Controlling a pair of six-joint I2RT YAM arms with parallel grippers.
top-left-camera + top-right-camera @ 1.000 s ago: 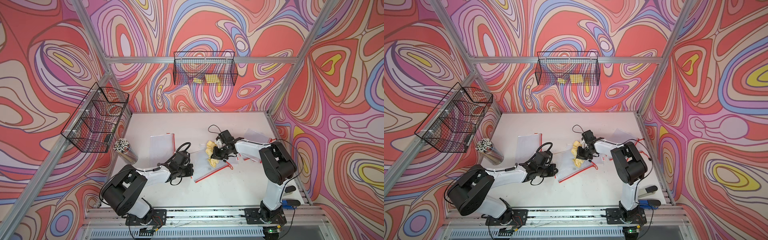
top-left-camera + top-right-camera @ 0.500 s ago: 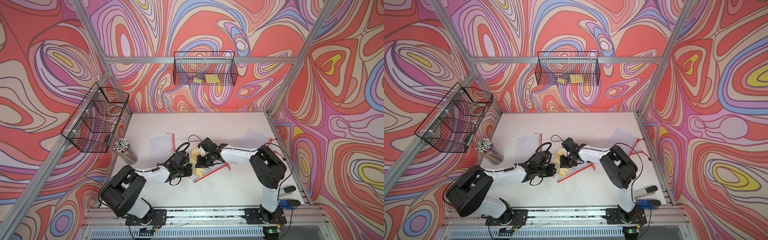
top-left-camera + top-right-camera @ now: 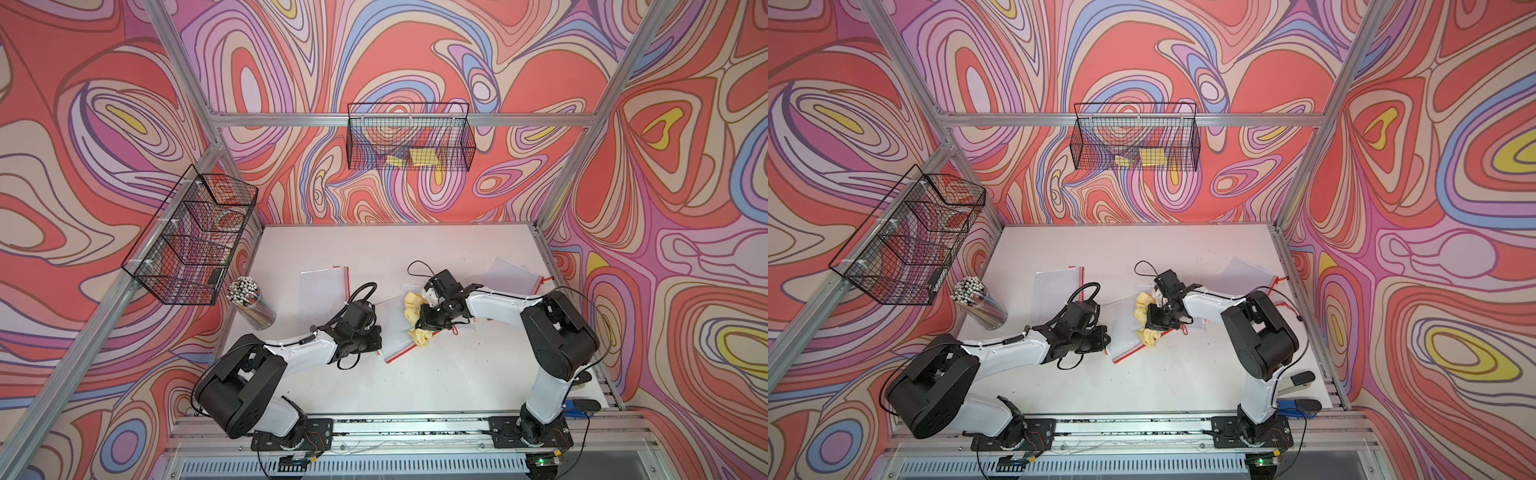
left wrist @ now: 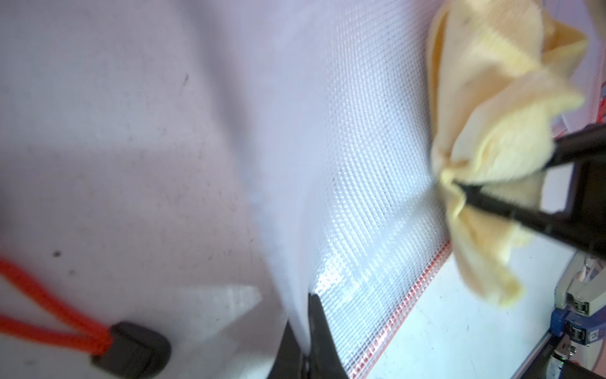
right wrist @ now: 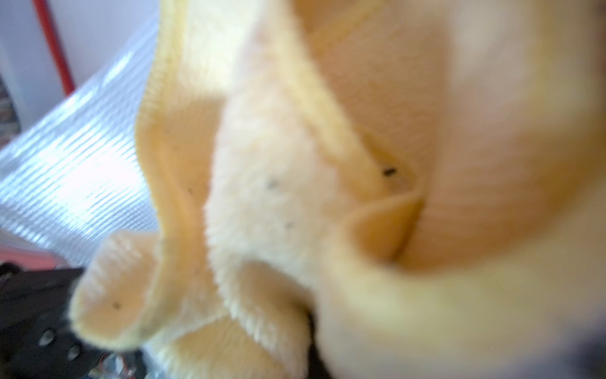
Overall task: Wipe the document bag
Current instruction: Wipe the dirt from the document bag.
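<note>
1. Right wrist view: almost all blurred yellow cloth [image 5: 295,197], only a strip of the document bag [image 5: 72,164] beside it. That arm's fingers can hardly be seen there.
2. Left wrist view: the near field is soft. The red cord with black toggle [image 4: 128,347] is blurred, and I can't tell which bag it belongs to.
3. In both top views the fingertips of both arms are hidden under the gripper bodies, and the cloth [image 3: 419,334] lies across the bag's middle.
4. Left gripper [image 4: 305,334]: fingers pressed together, pinching the bag's left edge, with the mesh sheet running up between them.
5. Right gripper [image 4: 459,183]: fingers [image 4: 508,210] closed on a bunched fold of cloth, with loose ends hanging on both sides.
6. The cloth is touching the bag's mesh face near the red zip edge.
7. The document bag [image 3: 395,332] is mid-table, a little toward the front edge and skewed to the edges.
8. Left arm: low and nearly flat, reaching from the front-left base to the left gripper [image 3: 377,334] at mid-table.
9. Right arm: elbow raised near the table's right edge, forearm reaching left, wrist tipped down at the right gripper [image 3: 423,316].
10. Table [image 3: 415,386]: white.
</note>
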